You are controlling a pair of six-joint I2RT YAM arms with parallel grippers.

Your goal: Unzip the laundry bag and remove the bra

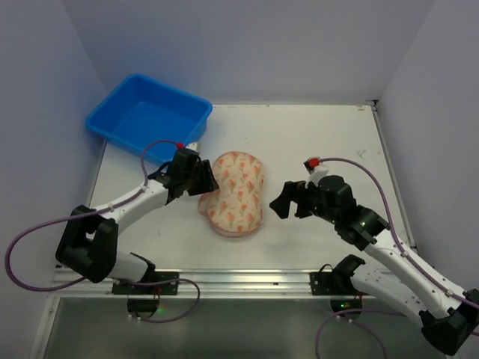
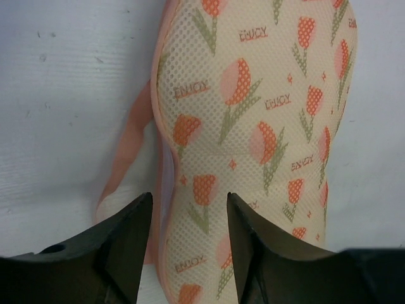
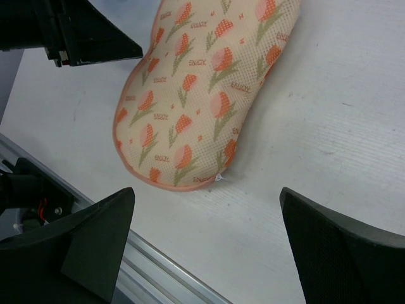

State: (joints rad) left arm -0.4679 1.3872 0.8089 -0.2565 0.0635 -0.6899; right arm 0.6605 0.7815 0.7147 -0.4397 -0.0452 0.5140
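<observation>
The laundry bag (image 1: pixel 236 193) lies flat on the white table, a cream peanut-shaped case with an orange tulip print and pink edging. My left gripper (image 1: pixel 208 183) is at its left edge, open. In the left wrist view the gripper (image 2: pixel 188 196) straddles the bag's (image 2: pixel 266 114) rim, with the pink loop (image 2: pixel 123 152) to the left. My right gripper (image 1: pixel 284 199) hangs to the right of the bag, wide open and empty. In the right wrist view it (image 3: pixel 206 190) is above bare table just short of the bag (image 3: pixel 202 95). The bra is hidden.
A blue plastic tub (image 1: pixel 150 116) stands at the back left, close behind the left arm. A metal rail (image 3: pixel 158 278) runs along the table's near edge. White walls close in the left, back and right sides.
</observation>
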